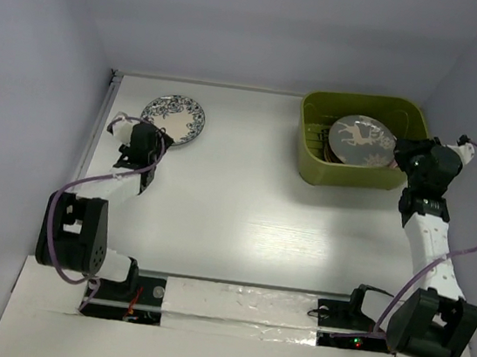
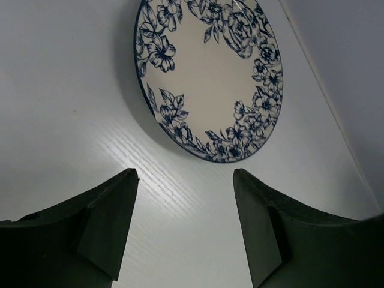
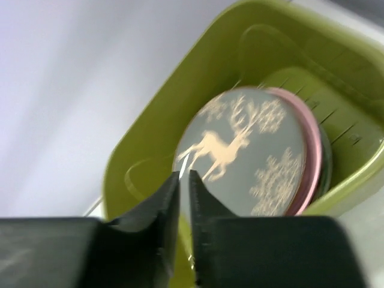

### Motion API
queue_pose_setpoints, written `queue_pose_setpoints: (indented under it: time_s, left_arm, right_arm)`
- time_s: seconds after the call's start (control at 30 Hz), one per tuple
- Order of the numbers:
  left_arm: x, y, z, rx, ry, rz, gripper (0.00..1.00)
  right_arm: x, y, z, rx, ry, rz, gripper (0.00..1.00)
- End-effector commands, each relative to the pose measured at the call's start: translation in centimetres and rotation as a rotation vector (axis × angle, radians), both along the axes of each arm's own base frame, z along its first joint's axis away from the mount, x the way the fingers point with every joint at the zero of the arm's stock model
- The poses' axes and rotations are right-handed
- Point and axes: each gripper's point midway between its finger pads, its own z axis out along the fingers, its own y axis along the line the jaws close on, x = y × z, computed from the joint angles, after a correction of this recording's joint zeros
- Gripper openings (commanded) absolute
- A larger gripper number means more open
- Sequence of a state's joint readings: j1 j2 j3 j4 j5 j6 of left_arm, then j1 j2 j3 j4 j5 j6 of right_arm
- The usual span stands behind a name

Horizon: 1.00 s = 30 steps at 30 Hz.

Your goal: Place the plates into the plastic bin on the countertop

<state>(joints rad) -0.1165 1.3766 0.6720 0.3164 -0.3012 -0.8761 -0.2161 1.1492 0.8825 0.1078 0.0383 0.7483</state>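
Pale lilac walls close in the white desk [image 1: 244,206]. At its far left a blue-and-white floral plate [image 2: 210,78] lies flat on the bare surface. My left gripper [image 2: 185,174] hangs just short of the plate's near rim. Its fingers are spread wide with nothing between them, and they do not touch the plate.

At the far right stands the olive-green bin [image 1: 358,172]. Inside it, a grey plate with white deer [image 3: 246,156] rests on top of a stack. A pink plate [image 3: 309,144] shows as a rim just beneath the deer plate, with a darker edge below it. My right gripper [image 3: 185,175] hovers at the bin's right side. Its fingers are pressed almost together, with only a sliver of gap, and they pinch nothing.
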Motion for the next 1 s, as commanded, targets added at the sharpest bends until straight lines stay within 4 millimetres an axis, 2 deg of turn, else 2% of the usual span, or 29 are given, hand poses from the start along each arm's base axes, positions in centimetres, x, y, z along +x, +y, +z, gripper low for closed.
queue_pose_setpoints:
  time_s: [0.0, 0.07, 0.1, 0.17, 0.2, 0.27, 0.33, 0.4, 0.47, 0.5, 0.53, 0.7, 0.73, 0.8, 0.83, 0.93, 0.97]
  left_arm:
    - [2.6, 0.5, 1.0, -0.099, -0.059, 0.009, 0.61]
    - [3.8, 1.5, 0.8, -0.146, -0.065, 0.023, 0.58]
    - [4.2, 1.4, -0.8, -0.167, -0.027, 0.010, 0.57]
    - [5.3, 1.9, -0.9, -0.182, -0.021, 0.018, 0.56]
    - [5.6, 2.4, -2.2, -0.178, 0.009, 0.034, 0.55]
    - [6.0, 2.6, -3.2, -0.167, 0.050, 0.037, 0.55]
    - [7.0, 3.6, -4.2, -0.167, 0.079, 0.055, 0.55]
    - [7.6, 3.8, -5.4, -0.197, 0.091, 0.058, 0.54]
    - [8.2, 4.5, -5.8, -0.248, 0.061, 0.062, 0.51]
    - [8.2, 3.8, -6.8, -0.286, 0.074, 0.046, 0.50]
    - [8.3, 4.1, -7.0, -0.299, 0.068, 0.049, 0.47]
    - [8.6, 4.2, -8.8, -0.304, 0.076, 0.053, 0.42]
    - [8.7, 4.2, -9.0, -0.307, 0.072, 0.055, 0.27]
    - [8.8, 4.1, -9.1, -0.311, 0.056, 0.054, 0.16]
    - [8.8, 4.0, -9.0, -0.315, 0.051, 0.048, 0.01]
    - [8.9, 3.9, -8.3, -0.331, 0.007, 0.029, 0.00]
    - [9.3, 3.9, -7.2, -0.339, -0.046, 0.022, 0.00]
  right_arm:
    - [-1.6, 4.1, 3.9, -0.001, -0.168, 0.177, 0.12]
    - [-2.5, 6.3, 4.0, -0.005, -0.181, 0.248, 0.12]
    - [-3.4, 8.2, 5.1, -0.017, -0.221, 0.304, 0.12]
    - [-4.3, 10.2, 5.5, -0.032, -0.243, 0.372, 0.16]
    - [-4.9, 11.9, 5.9, -0.038, -0.257, 0.432, 0.18]
    - [-5.6, 13.7, 6.0, -0.033, -0.267, 0.498, 0.20]
    - [-6.5, 15.8, 6.1, -0.028, -0.284, 0.569, 0.21]
    - [-6.8, 16.6, 5.9, -0.027, -0.281, 0.613, 0.22]
    - [-7.1, 17.5, 5.7, -0.021, -0.281, 0.651, 0.23]
    - [-7.3, 17.7, 5.6, -0.022, -0.281, 0.669, 0.23]
    - [-7.5, 17.8, 5.7, -0.025, -0.284, 0.674, 0.23]
    - [-8.9, 18.4, 6.9, -0.030, -0.328, 0.711, 0.24]
    - [-9.1, 18.4, 7.0, -0.029, -0.333, 0.714, 0.24]
    - [-9.2, 18.6, 7.1, -0.027, -0.339, 0.721, 0.24]
    - [-9.3, 18.6, 7.2, -0.026, -0.340, 0.724, 0.24]
    - [-9.5, 19.4, 7.3, -0.014, -0.348, 0.761, 0.26]
    - [-9.6, 19.8, 7.3, -0.009, -0.352, 0.778, 0.26]
